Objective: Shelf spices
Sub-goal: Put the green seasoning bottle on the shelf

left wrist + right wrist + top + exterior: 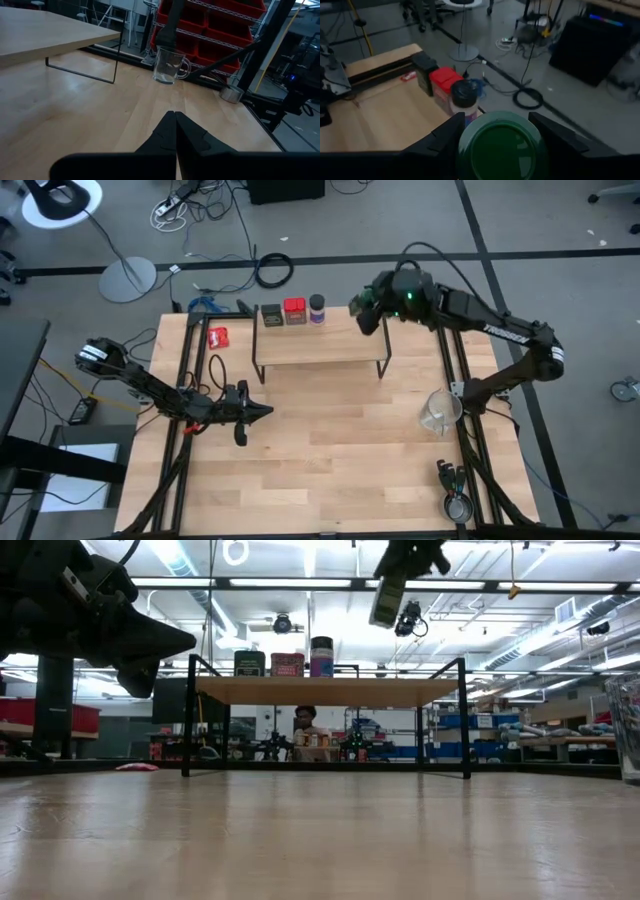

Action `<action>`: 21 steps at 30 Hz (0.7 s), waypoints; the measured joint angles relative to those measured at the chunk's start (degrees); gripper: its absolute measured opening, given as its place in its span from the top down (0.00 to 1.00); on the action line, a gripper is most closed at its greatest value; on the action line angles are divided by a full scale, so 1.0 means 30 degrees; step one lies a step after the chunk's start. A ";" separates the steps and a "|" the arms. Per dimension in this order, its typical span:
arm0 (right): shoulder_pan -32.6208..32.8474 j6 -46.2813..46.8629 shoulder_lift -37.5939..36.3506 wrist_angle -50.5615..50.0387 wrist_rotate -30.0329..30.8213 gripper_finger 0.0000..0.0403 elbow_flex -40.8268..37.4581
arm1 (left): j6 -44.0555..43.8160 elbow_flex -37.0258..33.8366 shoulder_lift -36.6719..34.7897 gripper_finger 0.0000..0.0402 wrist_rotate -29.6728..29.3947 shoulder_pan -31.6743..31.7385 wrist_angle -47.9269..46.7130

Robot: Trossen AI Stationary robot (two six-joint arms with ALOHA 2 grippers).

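1. The green round-lidded jar (501, 147) is held between the fingers of the right gripper (368, 314); in the right wrist view its lid fills the gap between the two dark fingers (437, 140).
2. The right gripper is seen raised above the right end of the low light-wood shelf with thin black metal legs (320, 340), at its far edge; in the low view the gripper and jar (386, 592) hang clear above the plank, not touching it.
3. Three spices are lined up on the shelf's far edge, left of the held jar: dark olive square tin (271, 314), red square tin (295, 311), black-capped white jar (317, 309), each just beside the next.
4. The black-capped jar is nearest the held jar, apart from it.
5. The left gripper (262, 411) is seen fully closed, empty, over the wooden tabletop (330, 460) in front of the shelf's left end.
6. A flat red-and-white packet (218, 337) is left on the table left of the shelf.
7. A clear glass mug (440, 411) is seen at the table's right side.
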 joint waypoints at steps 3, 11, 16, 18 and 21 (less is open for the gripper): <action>-0.1403 0.0395 0.0382 -0.0120 -0.1459 0.50 0.0007 | 0.0000 0.0000 0.0000 1.00 0.0000 0.0006 0.0038; -0.3407 0.0421 0.2353 -0.0025 -0.3723 0.50 0.0007 | 0.0095 0.0007 0.0000 1.00 -0.0211 0.0006 0.0184; -0.4024 0.0501 0.3614 0.0393 -0.4706 0.50 0.0007 | 0.0372 0.0007 0.0000 1.00 -0.0204 0.0006 0.0186; -0.4149 0.0501 0.4079 0.0434 -0.4879 0.50 0.0007 | 0.0372 0.0007 0.0000 1.00 -0.0204 0.0006 0.0186; -0.4193 0.0520 0.4608 0.0476 -0.4963 0.50 0.0047 | 0.0372 0.0007 0.0000 1.00 -0.0197 0.0006 0.0169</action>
